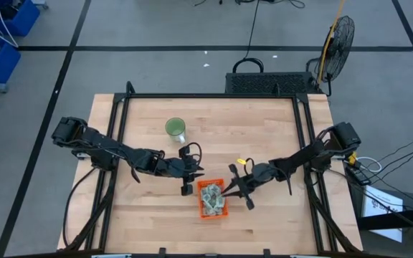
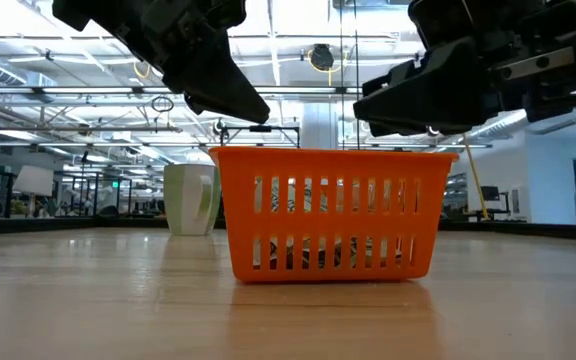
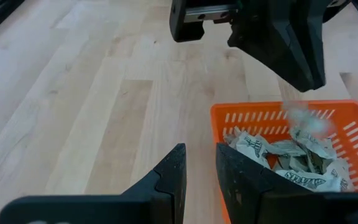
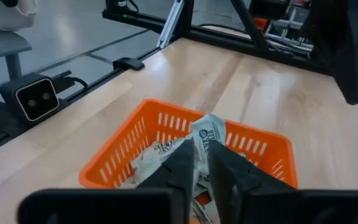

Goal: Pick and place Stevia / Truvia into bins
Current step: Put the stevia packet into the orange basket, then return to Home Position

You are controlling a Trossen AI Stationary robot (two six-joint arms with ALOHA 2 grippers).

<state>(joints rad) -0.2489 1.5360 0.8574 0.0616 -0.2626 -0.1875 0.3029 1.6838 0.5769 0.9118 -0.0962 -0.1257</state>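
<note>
Two grippers hang close over the orange tray (image 1: pixel 214 200), which sits on the bench (image 1: pixel 264 136) a little way from the green cup (image 1: pixel 176 128). Your right gripper (image 4: pixel 202 163) is above the tray's far side from the cup, and its fingers are opening and have let go of one sachet (image 4: pixel 208 132) that is dropping into the tray below the tips, crumpled and bent over at the top. Your left gripper (image 3: pixel 199 169) hovers at the tray's cup-side wall with its fingers a narrow gap apart and nothing between them.

All the other sachets (image 3: pixel 284 155) you can see lie inside the tray, piled loosely on one another; none shows on the bare bench around it.

Expect these packets to handle as very light, thin paper: soft, easily creased, and likely to slide or flutter rather than drop straight. A pinch across the flat middle probably holds best; a corner grip may let the packet fold or swing. The released one is falling onto the pile, so it should land inside the low walls. Judging by the heap already in the tray, the job looks close to done.

Mind the tray itself. It looks light, and the left gripper so near its wall could nudge it along the bench if you move sideways before lifting.
</note>
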